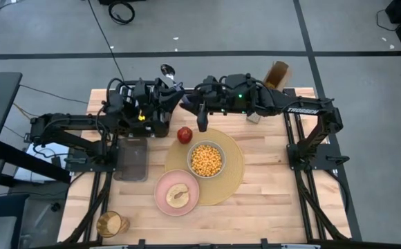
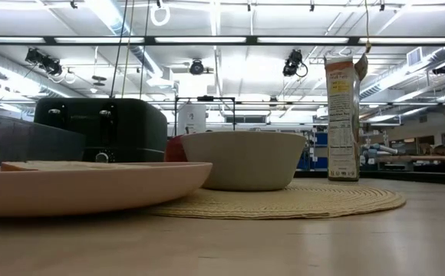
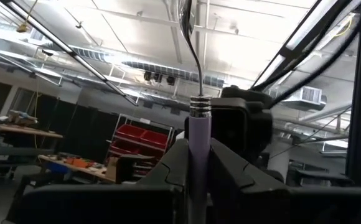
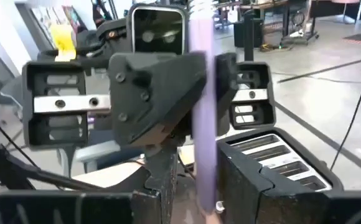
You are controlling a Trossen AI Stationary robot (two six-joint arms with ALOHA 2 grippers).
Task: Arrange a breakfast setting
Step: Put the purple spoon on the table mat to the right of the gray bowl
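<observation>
A spoon [image 1: 168,71] with a lilac handle and a metal bowl is held above the table's far side between both arms. My left gripper [image 3: 198,171] is shut on its handle. My right gripper [image 4: 199,183] faces it from the right and is part open around the same handle. Below them, a white bowl [image 1: 206,159] of cereal stands on the round tan placemat [image 1: 229,181]. A red apple [image 1: 184,134] sits at the mat's far left edge. A pink plate [image 1: 178,192] with bread overlaps its near edge. An amber glass [image 1: 112,223] stands at the near left corner. My left gripper pinches the lilac handle [image 3: 198,134] between its two fingers, just under the metal collar. The fingers slant upward. The spoon is clear of the table, with its bowl end [image 3: 185,12] rising beyond the fingertips. My right gripper has the lilac handle [image 4: 202,124] between its two fingers near its free end. The fingers come about level from the table's right and lie across the handle. The handle stands upright between them, with my left gripper's fingers [image 4: 155,81] on it just beyond.
A black toaster [image 1: 131,158] stands left of the mat, under my left arm. A cereal box [image 1: 278,75] stands at the far right. Bare wood lies at the near right of the table [image 1: 290,207].
</observation>
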